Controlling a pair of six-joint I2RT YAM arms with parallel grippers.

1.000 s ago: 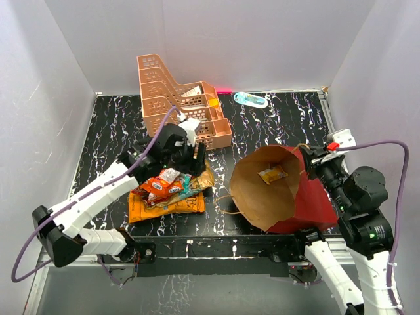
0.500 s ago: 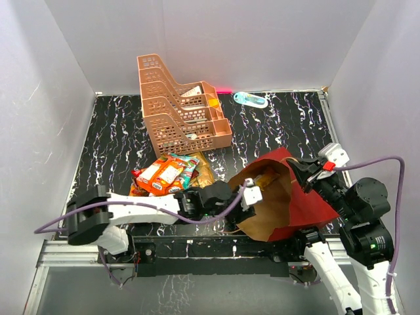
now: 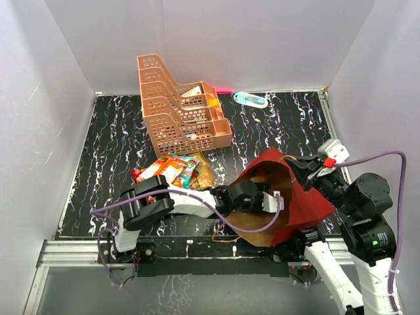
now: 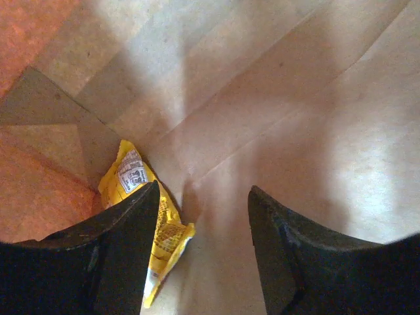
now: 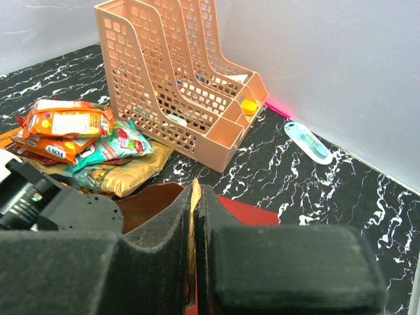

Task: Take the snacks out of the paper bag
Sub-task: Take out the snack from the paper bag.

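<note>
**Finding.** The left gripper (image 4: 203,210) is deep inside the paper bag (image 4: 282,98), jaws parted roughly midway and holding nothing. A yellow packet (image 4: 134,180) lies in the bag's bottom corner. It sits just beside, and partly behind, the finger (image 4: 125,249) on the left of the wrist view; we cannot tell whether they touch. The right gripper (image 5: 195,203) is closed on the bag's cord handle, holding the mouth up. Other snacks (image 3: 169,172) lie heaped on the table (image 3: 118,144) outside the bag, well apart from the left gripper.

**Assessment.** We judge the packet light, crinkly and slick, with contents likely to crush. We would straddle its flat body or take the sealed edge nearest the fingers, closing gently. The risk is pinching the kraft wall alongside it.
</note>
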